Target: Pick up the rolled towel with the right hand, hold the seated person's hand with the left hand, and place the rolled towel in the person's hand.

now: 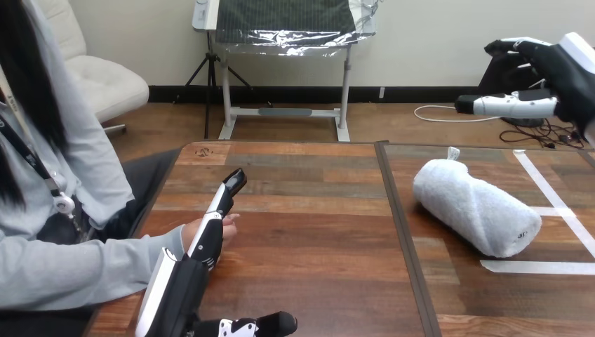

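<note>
likely, with the left hand (184,281) laid open and straight-fingered over the person's hand (189,235), no clasp is made, so it could be slipped free before the towel (477,207) is lifted.

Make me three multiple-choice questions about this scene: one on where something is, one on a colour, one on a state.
1. Where does the rolled towel lie?
A. on the right part of the table
B. on the floor
C. in a basket
2. What colour is the towel?
A. blue
B. white
C. red
3. How are the fingers of the left hand?
A. curled into a fist
B. straight, along the person's hand
C. round the towel

Answers:
1 A, it rests on the wood at the right.
2 B, its cloth is white.
3 B, they stretch straight past the person's hand.
</note>
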Available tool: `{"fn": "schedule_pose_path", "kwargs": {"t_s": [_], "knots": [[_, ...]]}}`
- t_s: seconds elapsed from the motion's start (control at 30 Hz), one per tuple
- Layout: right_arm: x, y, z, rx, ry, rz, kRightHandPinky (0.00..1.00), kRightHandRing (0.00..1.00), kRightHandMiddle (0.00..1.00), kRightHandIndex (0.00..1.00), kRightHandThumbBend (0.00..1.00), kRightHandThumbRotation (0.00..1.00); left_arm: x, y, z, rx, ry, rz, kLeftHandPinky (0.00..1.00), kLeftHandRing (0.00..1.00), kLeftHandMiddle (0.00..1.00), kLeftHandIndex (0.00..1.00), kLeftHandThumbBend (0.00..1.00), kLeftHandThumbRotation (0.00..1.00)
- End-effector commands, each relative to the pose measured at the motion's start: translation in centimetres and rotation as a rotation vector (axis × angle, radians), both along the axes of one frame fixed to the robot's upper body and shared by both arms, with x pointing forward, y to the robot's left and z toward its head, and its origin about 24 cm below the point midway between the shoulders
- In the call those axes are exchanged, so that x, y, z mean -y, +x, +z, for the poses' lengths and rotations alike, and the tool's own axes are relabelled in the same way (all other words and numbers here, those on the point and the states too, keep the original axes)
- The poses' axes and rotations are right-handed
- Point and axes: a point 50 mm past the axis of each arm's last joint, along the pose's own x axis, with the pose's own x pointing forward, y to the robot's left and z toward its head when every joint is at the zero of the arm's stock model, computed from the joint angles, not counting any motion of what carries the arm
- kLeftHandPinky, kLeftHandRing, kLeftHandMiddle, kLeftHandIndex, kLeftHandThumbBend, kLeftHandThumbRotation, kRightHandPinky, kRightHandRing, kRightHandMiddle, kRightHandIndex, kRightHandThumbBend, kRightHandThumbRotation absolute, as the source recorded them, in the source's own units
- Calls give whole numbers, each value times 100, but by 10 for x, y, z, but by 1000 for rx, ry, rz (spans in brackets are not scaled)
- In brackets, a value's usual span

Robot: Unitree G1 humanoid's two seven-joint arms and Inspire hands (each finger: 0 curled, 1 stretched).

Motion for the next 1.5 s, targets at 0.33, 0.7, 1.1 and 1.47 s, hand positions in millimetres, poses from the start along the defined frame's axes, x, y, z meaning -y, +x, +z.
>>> {"fn": "schedule_pose_path", "kwargs": {"t_s": [0.33, 0.7, 1.1, 1.47], "knots": [[-12, 46, 64, 16, -176, -103, 43, 58, 63, 87, 100, 51, 7, 14, 17, 117, -33, -23, 100, 100, 98, 97, 100, 57], [-18, 54, 51, -42, -239, -129, 28, 41, 51, 89, 100, 53, 8, 12, 17, 123, -33, -34, 100, 100, 98, 97, 100, 57], [-21, 57, 32, -119, -287, -172, 37, 55, 65, 93, 100, 58, 7, 9, 18, 129, -22, -19, 100, 100, 98, 97, 100, 58], [-25, 56, 11, -181, -359, -177, 53, 74, 83, 94, 100, 65, 4, 2, 20, 135, -24, -14, 100, 100, 96, 96, 100, 56]]}}
